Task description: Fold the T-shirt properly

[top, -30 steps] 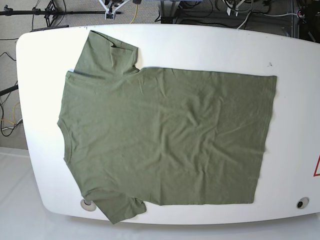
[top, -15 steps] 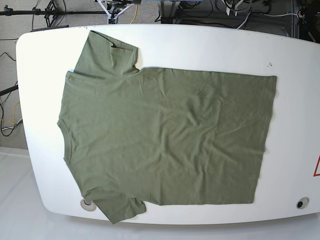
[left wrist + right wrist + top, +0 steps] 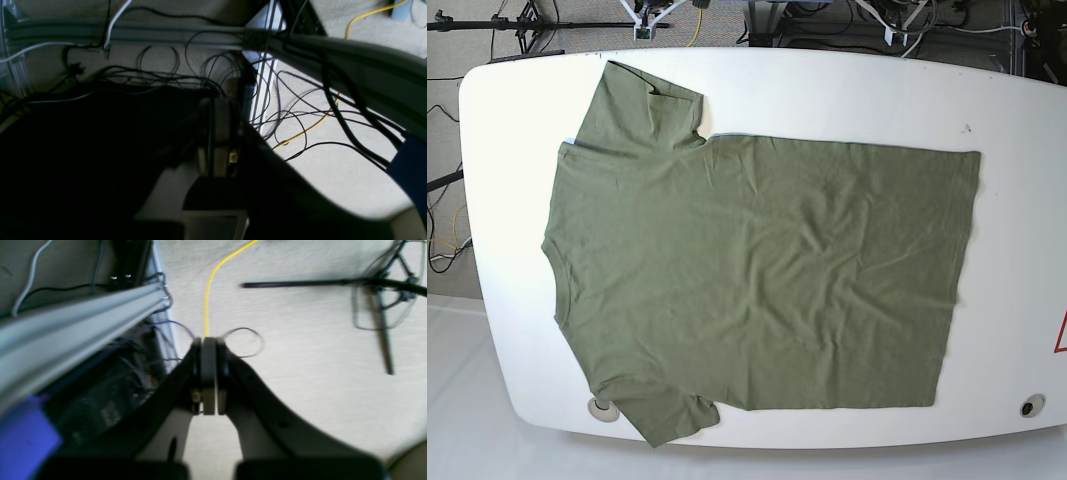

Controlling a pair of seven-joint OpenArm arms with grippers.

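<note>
The olive-green T-shirt [image 3: 757,280] lies spread flat on the white table [image 3: 827,90]. Its collar [image 3: 551,262] points left and its hem right. One sleeve [image 3: 642,105] lies toward the far edge; the other [image 3: 662,415] hangs slightly over the near edge. Neither gripper is near the cloth. In the right wrist view my right gripper [image 3: 209,340] is shut and empty, hanging over the floor behind the table. In the dim left wrist view my left gripper [image 3: 215,103] is also shut and empty, above a tangle of cables.
Two round grommets [image 3: 605,408] [image 3: 1031,406] sit near the table's front edge. A red triangle mark [image 3: 1061,335] shows at the right edge. Behind the table are an aluminium rail [image 3: 66,326], a yellow cable [image 3: 213,280] and a tripod [image 3: 383,283].
The T-shirt has not moved. Small white arm parts beyond the table's far edge have shifted slightly.
</note>
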